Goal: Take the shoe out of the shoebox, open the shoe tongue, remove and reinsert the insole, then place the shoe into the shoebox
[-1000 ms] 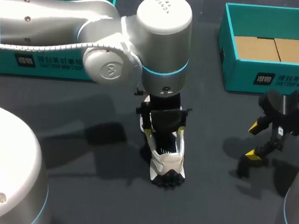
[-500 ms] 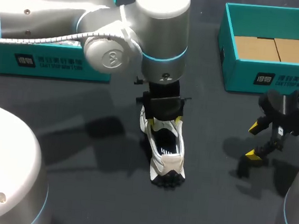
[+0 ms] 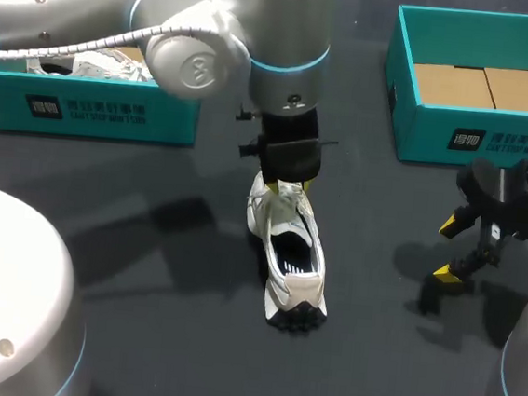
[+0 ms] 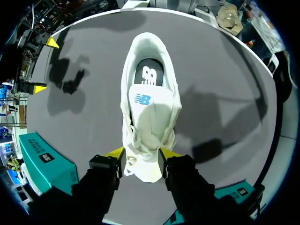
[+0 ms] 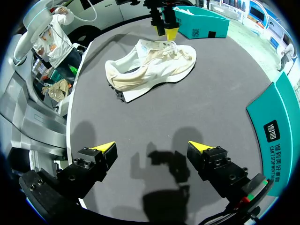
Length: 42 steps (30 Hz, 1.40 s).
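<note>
The left hand (image 4: 141, 154) has slid back along the white mesh sneaker (image 4: 150, 108) to its toe, grip unclear; the right hand (image 5: 151, 146) stays spread.

The shoe (image 3: 289, 247) lies on the table (image 3: 145, 271), left tool (image 3: 289, 185) at its toe, right tool (image 3: 448, 249) well apart.

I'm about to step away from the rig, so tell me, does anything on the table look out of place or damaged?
Nothing stands out. The shoe stands upright on the table, with its insole inside. The left gripper is at its toe end. The right gripper hangs open, apart from it.
</note>
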Tool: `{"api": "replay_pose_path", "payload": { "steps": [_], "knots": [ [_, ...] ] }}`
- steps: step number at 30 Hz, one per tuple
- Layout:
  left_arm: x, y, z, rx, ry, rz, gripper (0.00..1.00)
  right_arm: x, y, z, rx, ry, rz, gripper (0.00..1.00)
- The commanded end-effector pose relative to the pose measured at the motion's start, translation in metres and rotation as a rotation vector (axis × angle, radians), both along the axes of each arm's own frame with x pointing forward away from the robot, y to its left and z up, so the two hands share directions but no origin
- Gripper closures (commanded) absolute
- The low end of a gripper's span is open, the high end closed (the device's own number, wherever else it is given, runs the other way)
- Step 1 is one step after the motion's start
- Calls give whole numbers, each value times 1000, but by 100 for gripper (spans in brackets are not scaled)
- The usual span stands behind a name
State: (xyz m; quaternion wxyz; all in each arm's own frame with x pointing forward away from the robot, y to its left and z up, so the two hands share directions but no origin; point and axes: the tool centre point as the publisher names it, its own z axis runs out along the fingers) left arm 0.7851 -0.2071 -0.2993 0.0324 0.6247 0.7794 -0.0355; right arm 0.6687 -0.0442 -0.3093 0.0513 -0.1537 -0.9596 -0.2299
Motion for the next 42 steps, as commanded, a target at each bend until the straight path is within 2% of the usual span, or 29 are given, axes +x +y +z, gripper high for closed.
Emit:
{"api": "replay_pose_path", "payload": {
  "steps": [1, 7, 11, 20, 22, 27, 30, 37, 39, 42],
  "knots": [
    [7, 5, 17, 11, 20, -6, 58, -2, 0, 0, -2, -2, -2, 0],
    [1, 10, 30, -6, 67, -27, 67, -2, 0, 0, -2, -2, -2, 0],
    [-14, 9, 24, -13, 92, -50, 70, -2, 0, 0, -2, -2, -2, 0],
    [-47, -3, -13, -32, 157, -76, 74, -2, 0, 0, -2, -2, -2, 0],
    [-53, -8, -23, -52, 153, -66, 78, -2, 0, 0, -2, -2, -2, 0],
    [-62, -16, -46, -54, 209, -72, 80, -2, 0, 0, -2, -2, -2, 0],
    [-65, -15, -43, -54, 209, -79, 80, -2, 0, 0, -2, -2, -2, 0],
    [-64, -8, -14, -83, 146, -95, 77, -2, 0, 0, -2, -2, -2, 0],
    [-65, -9, -17, -82, 145, -96, 76, -2, 0, 0, -2, -2, -2, 0],
    [-69, -14, -33, -60, 161, -89, 77, -2, 0, 0, -2, -2, -2, 0]
  ]
}}
